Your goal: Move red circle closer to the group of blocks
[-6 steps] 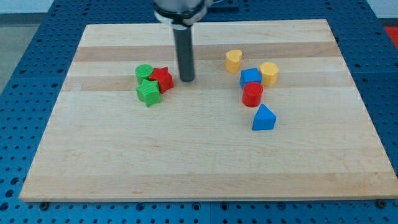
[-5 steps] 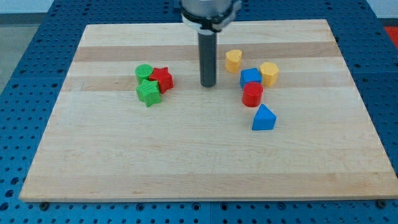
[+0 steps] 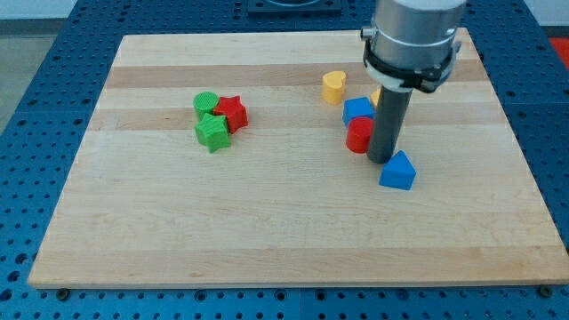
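Observation:
The red circle (image 3: 358,135) lies right of the board's middle, touching the blue block (image 3: 357,110) above it. My tip (image 3: 383,159) stands on the board right beside the red circle, on its right and slightly below. The blue triangle (image 3: 398,171) lies just below and right of my tip. A yellow heart (image 3: 333,86) lies up and left of the blue block. A yellow block (image 3: 377,96) is mostly hidden behind the rod. At the left, a green circle (image 3: 205,102), a red star (image 3: 231,113) and a green star (image 3: 212,132) lie packed together.
The wooden board (image 3: 267,222) lies on a blue perforated table (image 3: 27,80). The arm's grey body (image 3: 413,36) hangs over the board's upper right.
My tip has moved right and down from the board's middle to the red circle's right side. The blue triangle has shifted right and down. The rod now hides most of the yellow block.

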`<state>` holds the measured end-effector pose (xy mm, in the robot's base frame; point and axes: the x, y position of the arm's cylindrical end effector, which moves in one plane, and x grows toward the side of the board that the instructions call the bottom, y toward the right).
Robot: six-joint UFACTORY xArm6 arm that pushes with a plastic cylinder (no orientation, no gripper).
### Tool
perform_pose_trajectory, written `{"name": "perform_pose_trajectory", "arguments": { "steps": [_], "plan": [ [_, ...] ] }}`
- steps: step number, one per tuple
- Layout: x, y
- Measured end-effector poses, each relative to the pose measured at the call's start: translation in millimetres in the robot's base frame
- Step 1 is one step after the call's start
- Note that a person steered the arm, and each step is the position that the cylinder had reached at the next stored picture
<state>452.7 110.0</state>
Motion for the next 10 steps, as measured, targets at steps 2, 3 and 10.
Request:
{"name": "perform_pose_trajectory", "arguments": {
  "steps": [2,3,10],
  "plan": [
    [-17.6,-0.7],
    [-32.0,-0.7],
    [-32.0,-119.1]
  ]
}}
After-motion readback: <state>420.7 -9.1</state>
